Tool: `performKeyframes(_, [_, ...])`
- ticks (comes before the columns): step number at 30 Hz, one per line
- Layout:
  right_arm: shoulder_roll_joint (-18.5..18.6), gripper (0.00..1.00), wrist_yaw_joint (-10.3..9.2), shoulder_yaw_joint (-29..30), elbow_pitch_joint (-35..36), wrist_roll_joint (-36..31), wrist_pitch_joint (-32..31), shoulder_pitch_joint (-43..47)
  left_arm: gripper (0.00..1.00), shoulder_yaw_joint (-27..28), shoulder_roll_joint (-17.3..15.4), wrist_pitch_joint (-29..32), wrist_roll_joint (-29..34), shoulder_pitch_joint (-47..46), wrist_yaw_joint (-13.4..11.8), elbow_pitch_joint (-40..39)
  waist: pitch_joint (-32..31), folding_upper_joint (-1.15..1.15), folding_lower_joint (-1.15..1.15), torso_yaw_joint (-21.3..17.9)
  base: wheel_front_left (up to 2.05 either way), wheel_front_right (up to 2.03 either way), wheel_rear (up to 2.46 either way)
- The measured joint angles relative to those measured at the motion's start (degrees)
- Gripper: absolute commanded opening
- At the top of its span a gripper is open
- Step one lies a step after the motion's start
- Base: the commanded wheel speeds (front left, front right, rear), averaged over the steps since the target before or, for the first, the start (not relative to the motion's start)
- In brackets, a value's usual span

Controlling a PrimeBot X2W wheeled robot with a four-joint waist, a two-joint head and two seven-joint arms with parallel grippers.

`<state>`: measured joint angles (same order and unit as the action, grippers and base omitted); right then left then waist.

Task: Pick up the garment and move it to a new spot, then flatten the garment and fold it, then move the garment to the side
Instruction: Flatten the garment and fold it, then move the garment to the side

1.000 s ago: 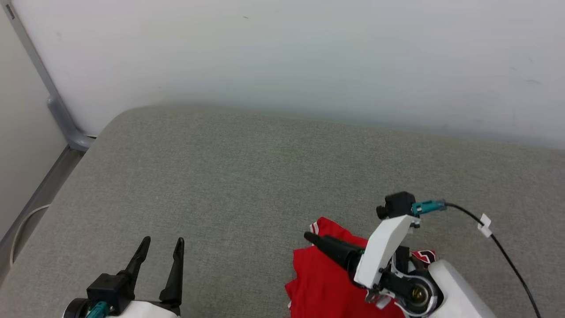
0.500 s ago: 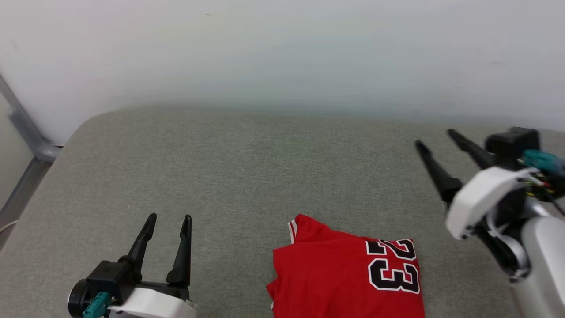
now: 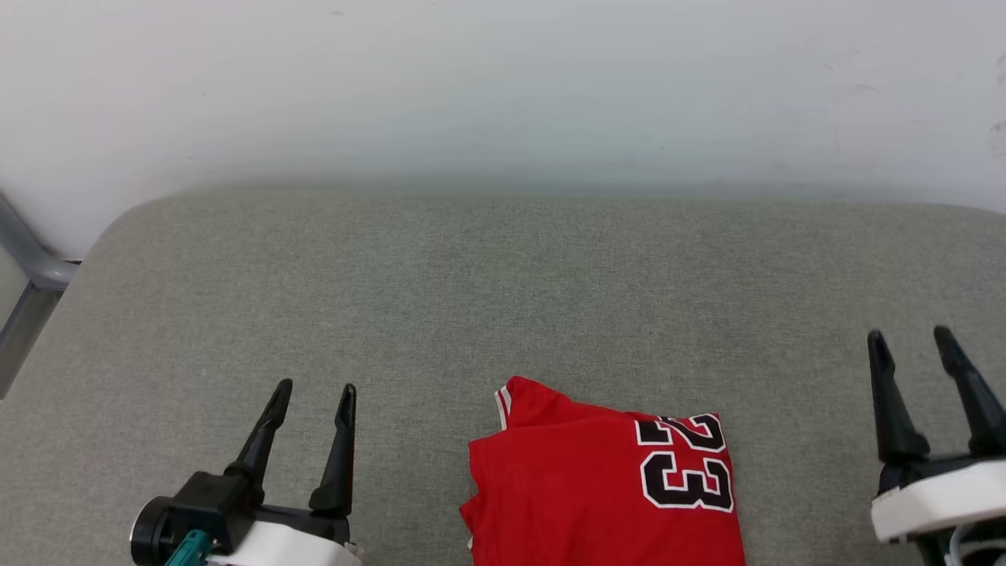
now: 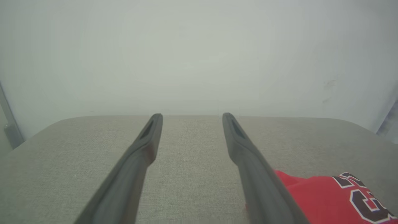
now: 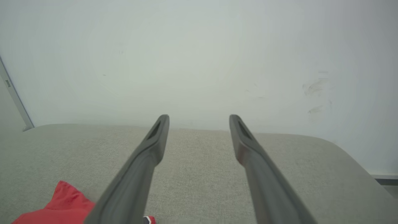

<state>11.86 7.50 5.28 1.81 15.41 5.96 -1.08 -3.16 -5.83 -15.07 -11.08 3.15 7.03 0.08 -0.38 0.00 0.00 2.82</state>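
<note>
The garment, a red jersey folded into a rough rectangle with a black "23" outlined in white facing up, lies near the front edge of the grey cushioned surface. My left gripper stands open at the lower left, apart from the garment, nothing between its fingers. My right gripper stands open at the lower right, also clear of it. In the left wrist view the garment shows at the lower right, beside the open left gripper. In the right wrist view, the red garment lies lower left of the open right gripper.
A white wall rises directly behind the cushioned surface. A grey metal frame rail runs along the left edge. The surface's corners are rounded at the back left and back right.
My right gripper has let go of the garment, lifted off it and swung out to the right. The folded garment now lies uncovered. The head camera has panned, shifting the whole picture.
</note>
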Motion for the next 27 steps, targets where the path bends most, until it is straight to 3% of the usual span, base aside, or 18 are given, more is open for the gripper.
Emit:
performKeyframes(5, [-3.2,1.0,0.0,-0.3,0.8,0.0,2.6,4.8,1.0,0.8,0.7,0.0,0.4,1.3,0.1,0.0,0.0,0.0,0.0,-0.5,0.0,0.0,0.0])
performKeyframes(12, [-4.5,1.0,0.0,-1.4,-0.5,-0.6,4.1,6.2,1.0,1.4,1.3,0.0,1.4,1.7,0.3,-0.3,-0.3,0.0,0.0,-0.3,0.0,0.0,0.0])
performKeyframes(27, [-4.4,1.0,0.0,-1.9,-2.2,0.4,0.9,6.4,1.0,0.4,1.1,0.0,1.8,1.8,0.4,0.0,-0.4,0.0,0.0,0.2,0.0,0.0,0.0])
